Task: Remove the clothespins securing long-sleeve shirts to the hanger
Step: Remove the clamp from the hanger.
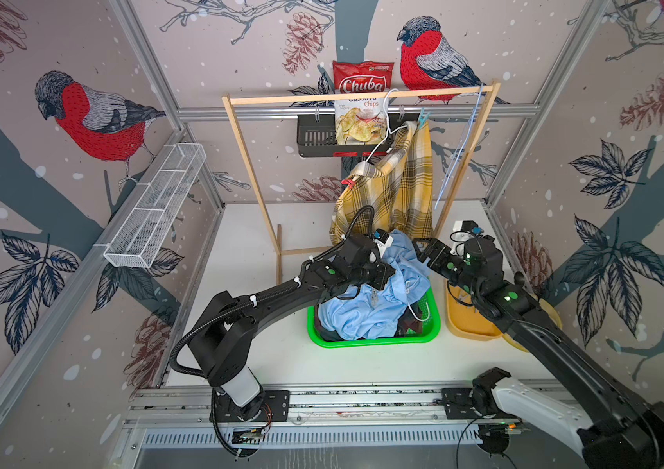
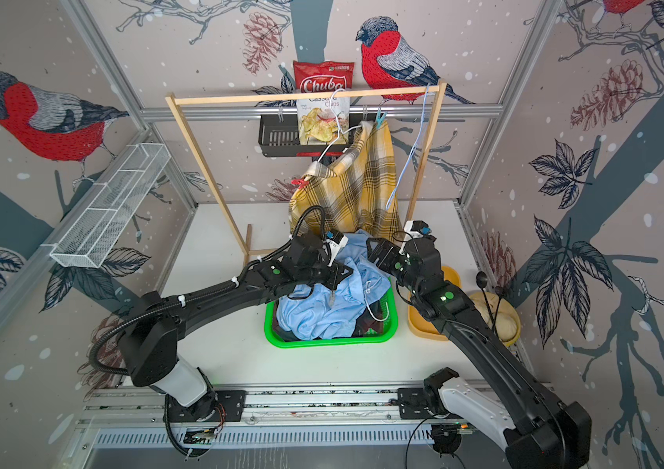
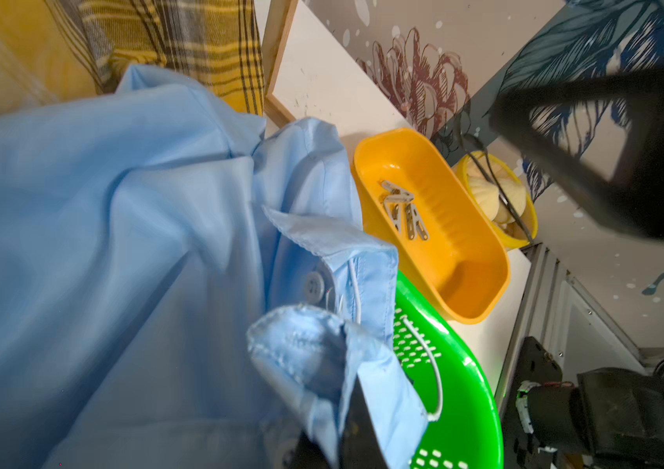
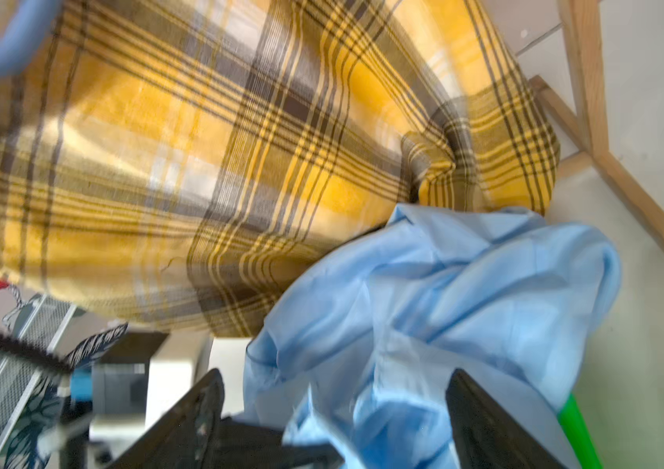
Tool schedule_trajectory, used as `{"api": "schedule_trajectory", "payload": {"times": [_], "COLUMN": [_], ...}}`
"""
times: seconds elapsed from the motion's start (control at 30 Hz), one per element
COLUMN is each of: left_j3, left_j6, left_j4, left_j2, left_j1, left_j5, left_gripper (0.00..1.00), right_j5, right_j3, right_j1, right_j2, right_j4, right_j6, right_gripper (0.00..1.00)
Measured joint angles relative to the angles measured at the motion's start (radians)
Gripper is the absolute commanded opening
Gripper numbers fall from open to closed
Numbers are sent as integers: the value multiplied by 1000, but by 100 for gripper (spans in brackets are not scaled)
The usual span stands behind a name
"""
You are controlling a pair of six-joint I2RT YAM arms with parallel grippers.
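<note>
The mustard-yellow plaid shirt hangs on a white hanger from the wooden rack, pinned by a light blue clothespin and a red clothespin. The light blue shirt lies heaped in a green basket, with a white hanger wire poking out. My left gripper is shut on a fold of it. My right gripper stands open over the heap, blue cloth between its jaws. Several clear clothespins lie in an orange tray.
The wooden rack also carries an empty blue hanger. A chips bag sits in a black wall basket behind. A yellow bowl stands right of the orange tray. A wire mesh shelf runs along the left wall.
</note>
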Motion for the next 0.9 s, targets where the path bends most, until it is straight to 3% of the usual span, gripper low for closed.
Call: {"api": "schedule_trajectory", "payload": {"times": [0.23, 0.63, 0.77, 0.9], "left_j3": [105, 169, 171, 169], "left_j6": [-25, -26, -26, -26], "left_j4": [7, -21, -21, -15], "left_j2": [27, 86, 94, 94], "left_j1": [3, 12, 24, 34], "left_j5": [26, 43, 55, 58], "left_gripper": [0, 0, 0, 0], "right_j5": [-64, -166, -107, 49], "right_j3": [-164, -348, -287, -189], "right_j1": [97, 171, 262, 362], "right_j2": [-159, -142, -156, -199], "right_j4": [-9, 214, 191, 95], "right_j6": [80, 239, 238, 224], "right_gripper": [82, 77, 76, 77]}}
